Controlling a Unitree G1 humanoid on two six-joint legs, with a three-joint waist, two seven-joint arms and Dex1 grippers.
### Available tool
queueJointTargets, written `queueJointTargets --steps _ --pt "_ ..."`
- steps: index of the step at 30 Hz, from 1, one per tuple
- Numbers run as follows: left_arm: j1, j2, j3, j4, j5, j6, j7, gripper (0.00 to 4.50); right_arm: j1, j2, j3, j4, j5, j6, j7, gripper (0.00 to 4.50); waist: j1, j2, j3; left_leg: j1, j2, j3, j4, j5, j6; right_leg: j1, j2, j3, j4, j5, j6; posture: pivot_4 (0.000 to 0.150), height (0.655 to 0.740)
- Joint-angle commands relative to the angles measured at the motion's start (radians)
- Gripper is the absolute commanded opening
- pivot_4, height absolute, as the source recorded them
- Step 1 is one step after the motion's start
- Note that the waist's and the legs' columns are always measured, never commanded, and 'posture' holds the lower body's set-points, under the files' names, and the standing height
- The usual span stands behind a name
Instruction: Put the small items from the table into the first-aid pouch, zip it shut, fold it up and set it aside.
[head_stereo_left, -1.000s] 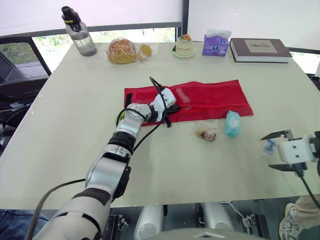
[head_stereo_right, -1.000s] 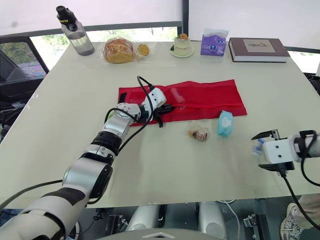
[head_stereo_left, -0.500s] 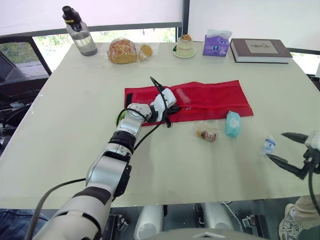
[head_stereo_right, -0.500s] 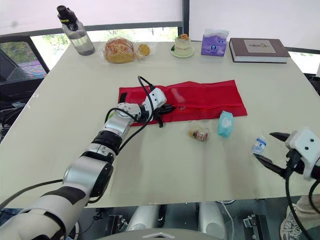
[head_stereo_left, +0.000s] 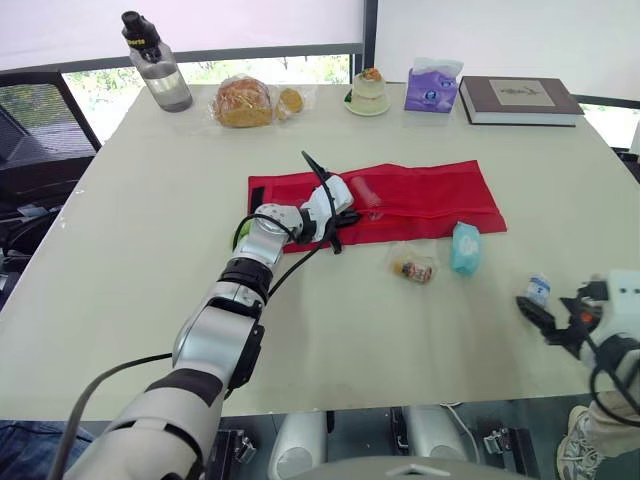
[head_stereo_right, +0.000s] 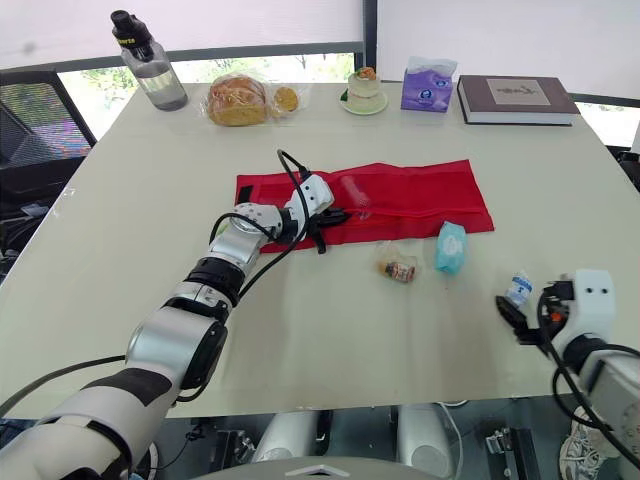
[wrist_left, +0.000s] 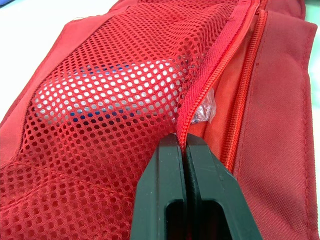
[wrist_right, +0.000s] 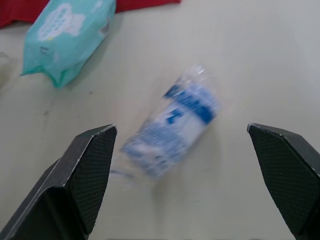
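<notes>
Now, first-aid pouch (head_stereo_left: 420, 195): red, lying unfolded and flat across the middle of the tabletop (head_stereo_left: 150, 250), its long zipper open.
Mesh pocket (wrist_left: 100, 100): part of the pouch, with a white and blue item (wrist_left: 110, 85) already behind the netting.
Left hand (wrist_left: 182, 142): at the pouch's left part, its two black fingers pressed together with no gap, pinching the zipper edge of the mesh pocket.
Right hand (wrist_right: 181, 128): low over the tabletop's right near edge, fingers spread wide and gripping nothing.
Blue-and-white packet (head_stereo_left: 538, 290): small, clear-wrapped, lying on the tabletop between the right hand's spread fingers and touching neither; well apart from the pouch.
Teal wipes pack (head_stereo_left: 465, 247): on the tabletop just in front of the pouch's right end.
Clear packet with a brown item (head_stereo_left: 413, 268): just left of the wipes pack, near the pouch's front edge, outside it.
Far edge of tabletop: water bottle (head_stereo_left: 155, 62) at the left, bagged bread (head_stereo_left: 245, 102) beside it, a small dessert on a plate (head_stereo_left: 368, 92), a purple tissue pack (head_stereo_left: 432, 88), and a closed book (head_stereo_left: 520, 100) at the right.
</notes>
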Motion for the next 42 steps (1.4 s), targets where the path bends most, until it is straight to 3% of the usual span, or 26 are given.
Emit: queueJointTargets --steps 1,4,11,12,20,25,29,34,42 --pt "-0.026 -0.002 0.004 0.006 0.005 -0.024 0.002 0.00 -0.010 0.045 0.004 -0.055 -0.019 0.035 -0.085 4.46 0.000 0.000 0.000 -0.001 0.000 0.000 0.000 0.000 0.000 0.000 0.000 0.000 -0.001 0.000 0.000 0.150 0.7400" --pt "-0.031 -0.004 0.005 0.014 0.009 -0.029 0.004 0.00 -0.018 0.064 0.023 -0.052 -0.051 0.019 -0.124 3.63 -0.001 0.000 0.000 -0.001 0.000 0.000 0.000 0.000 0.000 0.000 0.000 0.001 -0.002 0.000 0.001 0.150 0.7400" --pt "-0.032 -0.007 0.005 0.022 0.009 -0.035 0.004 0.00 -0.017 0.034 0.045 -0.043 -0.094 -0.013 -0.126 0.21 -0.001 0.000 0.000 -0.001 0.000 -0.001 0.000 0.000 0.000 0.000 0.001 0.000 -0.002 0.000 0.001 0.150 0.7400" --pt "-0.032 -0.007 0.005 0.023 0.009 -0.035 0.005 0.00 -0.014 0.027 0.049 -0.041 -0.100 -0.019 -0.122 0.01 -0.001 0.000 0.000 -0.001 0.000 -0.001 0.000 0.000 0.000 0.000 0.001 0.000 -0.002 0.000 0.001 0.150 0.7400" --pt "-0.031 -0.004 0.008 0.021 0.007 -0.035 0.008 0.00 -0.034 -0.108 0.068 -0.011 -0.088 -0.058 -0.005 0.01 -0.001 0.000 0.000 -0.001 0.000 0.000 0.000 0.000 0.000 0.000 0.001 0.001 -0.002 0.000 0.001 0.150 0.7400" --pt "-0.020 -0.018 0.025 -0.004 -0.013 -0.036 0.012 0.00 -0.241 -0.303 0.198 0.022 0.031 -0.028 0.194 0.01 -0.009 0.001 0.000 0.000 0.000 0.001 0.001 0.000 0.000 0.000 0.001 0.002 -0.002 0.000 0.005 0.150 0.7400" --pt "-0.007 -0.029 0.025 -0.028 -0.015 -0.030 0.010 0.00 -0.427 -0.391 0.379 0.155 -0.006 -0.083 0.275 0.01 -0.002 0.000 0.000 -0.001 0.001 -0.001 0.000 0.000 0.000 0.000 0.002 0.000 -0.003 0.001 0.002 0.150 0.7400" --pt "0.008 -0.041 0.026 -0.081 -0.021 -0.017 0.015 0.00 -0.630 -0.407 0.651 0.344 -0.124 -0.173 0.351 0.01 -0.002 0.000 0.000 -0.005 0.000 0.000 0.001 0.000 0.001 -0.002 0.001 0.001 -0.004 0.001 0.002 0.150 0.7400" --pt "0.039 -0.044 0.025 -0.152 -0.024 0.013 0.029 0.00 -0.825 -0.321 0.887 0.575 -0.261 -0.262 0.440 0.01 -0.003 0.000 0.000 -0.014 -0.001 -0.002 0.003 0.000 0.001 -0.010 0.001 -0.001 -0.004 0.002 0.001 0.150 0.7400"
